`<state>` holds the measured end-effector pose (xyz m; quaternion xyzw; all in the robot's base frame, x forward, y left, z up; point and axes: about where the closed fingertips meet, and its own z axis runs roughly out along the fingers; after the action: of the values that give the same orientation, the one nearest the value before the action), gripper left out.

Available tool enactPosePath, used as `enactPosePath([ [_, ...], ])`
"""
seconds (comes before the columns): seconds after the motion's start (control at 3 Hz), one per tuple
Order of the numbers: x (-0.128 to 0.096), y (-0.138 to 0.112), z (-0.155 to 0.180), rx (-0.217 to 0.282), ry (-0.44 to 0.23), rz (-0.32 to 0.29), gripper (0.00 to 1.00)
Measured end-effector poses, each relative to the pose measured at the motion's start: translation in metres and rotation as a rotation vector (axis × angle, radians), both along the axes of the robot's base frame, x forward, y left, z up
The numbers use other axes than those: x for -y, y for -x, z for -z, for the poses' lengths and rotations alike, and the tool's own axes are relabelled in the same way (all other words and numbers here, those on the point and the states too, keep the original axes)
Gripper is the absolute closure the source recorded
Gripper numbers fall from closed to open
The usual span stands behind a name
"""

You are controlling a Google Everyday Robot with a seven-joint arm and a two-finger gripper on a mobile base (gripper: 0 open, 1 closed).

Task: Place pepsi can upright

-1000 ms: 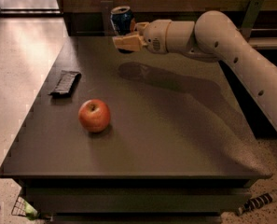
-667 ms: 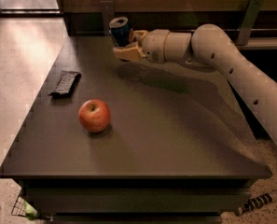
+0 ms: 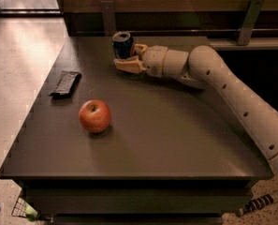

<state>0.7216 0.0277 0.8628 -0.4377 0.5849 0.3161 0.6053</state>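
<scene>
Gripper (image 3: pixel 130 55) has lowered, its 2 fingers clamped on the upright pepsi can (image 3: pixel 122 43); seat base flat, then release straight back.

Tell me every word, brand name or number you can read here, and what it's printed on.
No text can be read.
On the small dark blue metal drink can, upright by the cream gripper near the far edge of the dark table: label too blurred to read.
On the flat dark wrapper: no legible print.
On the round red apple: none.
</scene>
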Motion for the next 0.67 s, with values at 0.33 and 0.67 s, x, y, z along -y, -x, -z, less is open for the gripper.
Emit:
enactPosePath([
  [0.33,0.0028,0.0009,0.0166,-0.035,-0.022,0.004,1.00],
  [0.67,-0.0003,0.0014,0.0160,-0.034,-0.021,0.000,0.81],
])
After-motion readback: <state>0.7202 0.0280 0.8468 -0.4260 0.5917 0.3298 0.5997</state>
